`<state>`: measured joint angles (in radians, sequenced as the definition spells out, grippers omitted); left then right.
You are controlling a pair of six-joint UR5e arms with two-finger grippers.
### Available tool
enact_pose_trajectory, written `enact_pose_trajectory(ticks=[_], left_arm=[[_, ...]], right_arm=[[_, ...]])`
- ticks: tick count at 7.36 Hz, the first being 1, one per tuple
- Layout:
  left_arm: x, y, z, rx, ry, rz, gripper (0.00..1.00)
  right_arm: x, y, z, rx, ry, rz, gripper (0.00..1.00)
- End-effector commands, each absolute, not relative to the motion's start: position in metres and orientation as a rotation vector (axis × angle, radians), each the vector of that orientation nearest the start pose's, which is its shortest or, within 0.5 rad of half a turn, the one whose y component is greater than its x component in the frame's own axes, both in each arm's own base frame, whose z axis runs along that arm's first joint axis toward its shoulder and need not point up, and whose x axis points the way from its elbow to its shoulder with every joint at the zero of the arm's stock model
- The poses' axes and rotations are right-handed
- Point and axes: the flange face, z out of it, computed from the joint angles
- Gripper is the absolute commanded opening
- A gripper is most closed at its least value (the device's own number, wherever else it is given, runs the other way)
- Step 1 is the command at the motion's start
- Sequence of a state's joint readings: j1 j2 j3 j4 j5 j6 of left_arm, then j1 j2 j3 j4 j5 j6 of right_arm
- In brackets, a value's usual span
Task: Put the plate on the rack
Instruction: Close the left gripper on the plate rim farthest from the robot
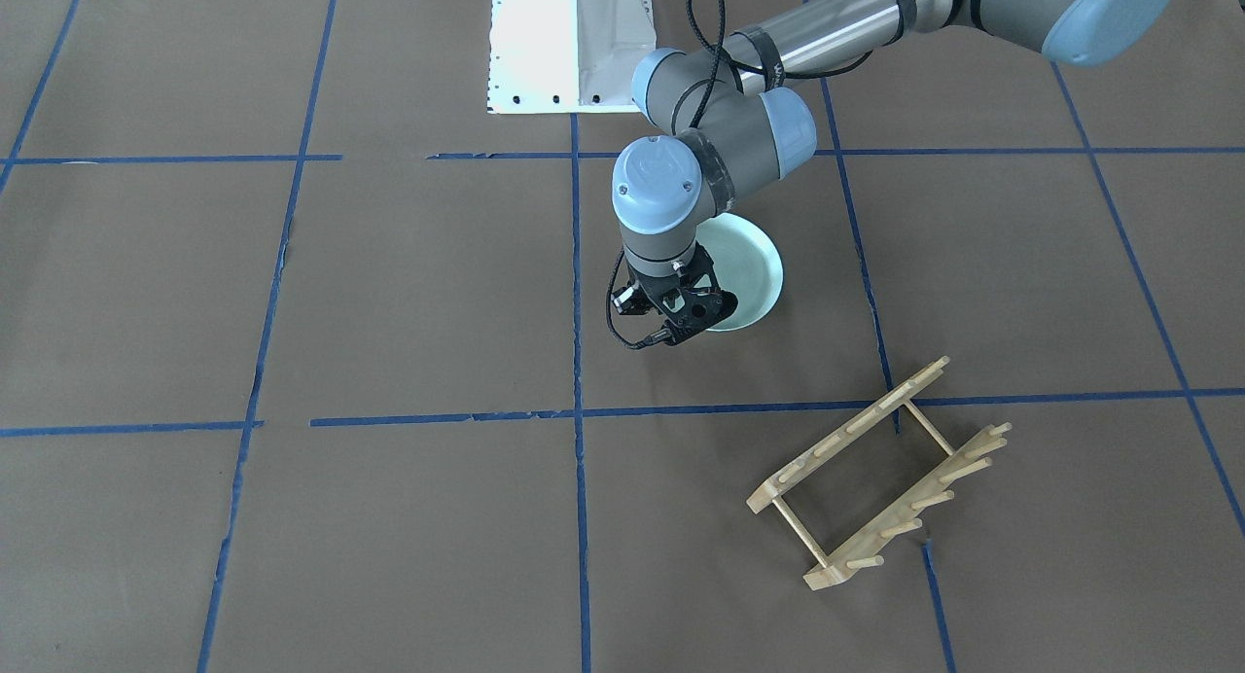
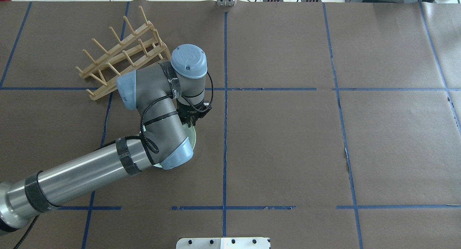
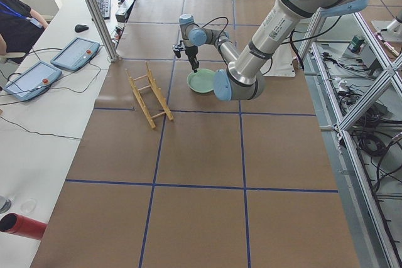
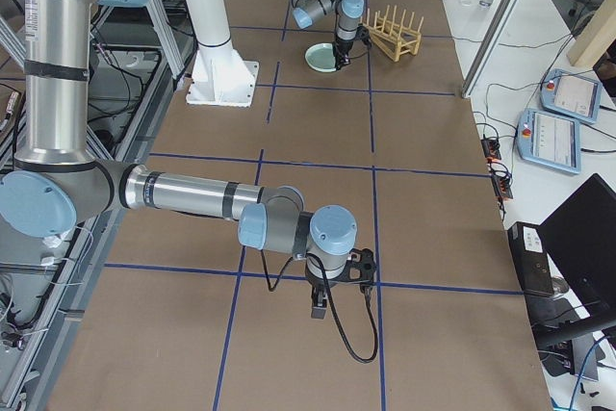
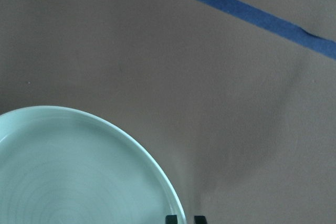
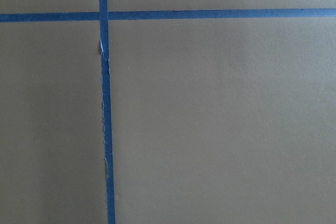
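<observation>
One wooden rack [image 1: 846,433] stands at the far left of the paper-covered table [image 2: 288,152], well apart from the single mint-green plate [image 1: 754,260], which lies flat nearer the middle. The left arm [image 2: 90,173] bends over the plate, hiding much of it from overhead. The left pincer [image 5: 185,219] points straight down, its fingertips set close on either side of the plate's far rim, closing on it. Far to the right, the right pincer [image 4: 339,281] hovers over blue tape lines [image 6: 105,129]; whether it is apart or together cannot be told.
</observation>
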<state>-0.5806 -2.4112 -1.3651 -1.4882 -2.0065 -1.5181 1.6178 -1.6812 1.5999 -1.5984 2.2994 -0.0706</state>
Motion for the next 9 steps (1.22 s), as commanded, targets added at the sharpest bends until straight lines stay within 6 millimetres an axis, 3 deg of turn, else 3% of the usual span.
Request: enact_pose_trajectory(ticks=[1, 2, 4, 5, 6, 8, 9], left_arm=[[0.589, -0.496, 0.242, -0.235, 0.652, -0.388, 0.24], [0.589, -0.495, 0.245, -0.237, 0.649, -0.387, 0.24], [0.587, -0.495, 0.244, -0.238, 0.653, -0.396, 0.0], [0.585, -0.495, 0.239, -0.242, 0.669, -0.41, 0.0], [0.573, -0.494, 0.22, -0.222, 0.71, -0.402, 0.0], [0.513, -0.497, 0.153, -0.149, 0.865, -0.396, 0.0], [0.471, -0.507, 0.12, -0.083, 0.973, -0.408, 0.0]], right_arm=[[0.087, -0.432, 0.701, -0.061, -0.733, 0.016, 1.0], [0.087, -0.432, 0.701, -0.061, -0.733, 0.016, 1.0], [0.088, -0.431, 0.701, -0.061, -0.733, 0.018, 1.0], [0.087, -0.431, 0.702, -0.063, -0.733, 0.017, 1.0], [0.088, -0.431, 0.701, -0.061, -0.733, 0.018, 1.0], [0.087, -0.432, 0.701, -0.061, -0.733, 0.016, 1.0], [0.088, -0.431, 0.701, -0.061, -0.733, 0.018, 1.0]])
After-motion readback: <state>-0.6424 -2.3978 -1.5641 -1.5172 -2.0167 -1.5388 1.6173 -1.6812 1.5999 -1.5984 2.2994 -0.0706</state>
